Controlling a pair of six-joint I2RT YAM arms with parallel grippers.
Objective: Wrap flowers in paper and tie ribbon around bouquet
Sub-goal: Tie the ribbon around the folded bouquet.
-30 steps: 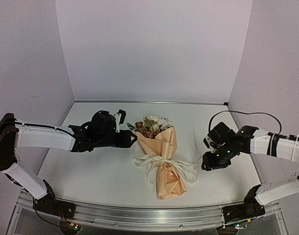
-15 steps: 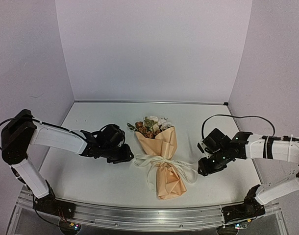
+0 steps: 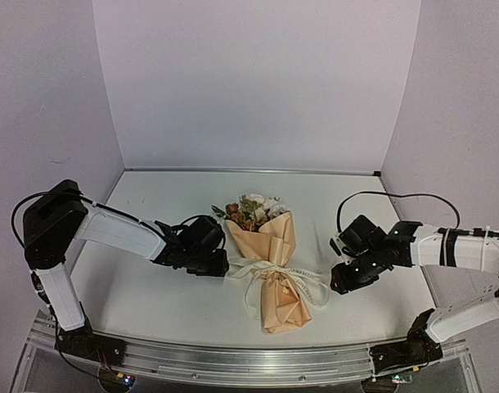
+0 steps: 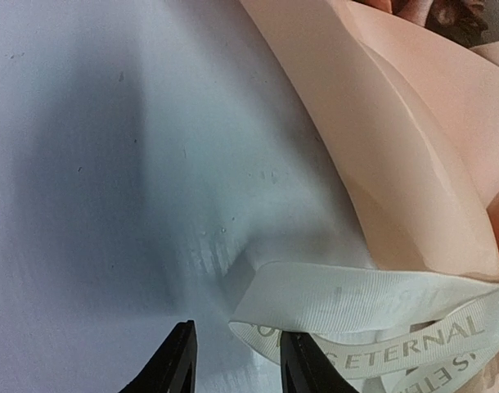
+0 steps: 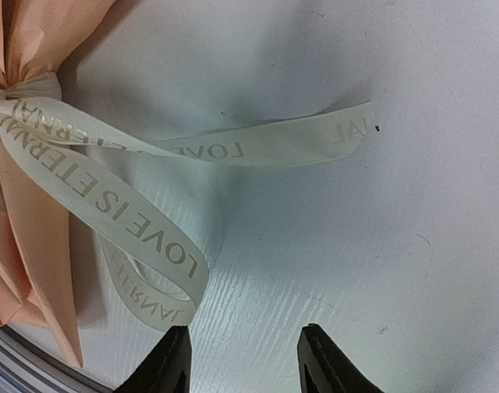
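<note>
The left gripper (image 4: 233,348) and right gripper (image 5: 245,348) were black, the arms (image 3: 110,233) white-shelled with black joints (image 3: 49,221) and looping cables (image 3: 397,194).

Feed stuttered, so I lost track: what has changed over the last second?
The left jaws dropped from beside the flowers down to the table, next to the left loop of the ribbon; they are open and grip nothing. The right jaws edged slightly toward the bouquet, open and empty. Bouquet and ribbon lie as before.

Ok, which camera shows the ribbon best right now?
Right wrist: the ribbon lies close up, with its loop, tail and knot at the paper all clear and the lettering readable. Left wrist catches only one loop's end beside the paper. Top external shows it whole, but small.
</note>
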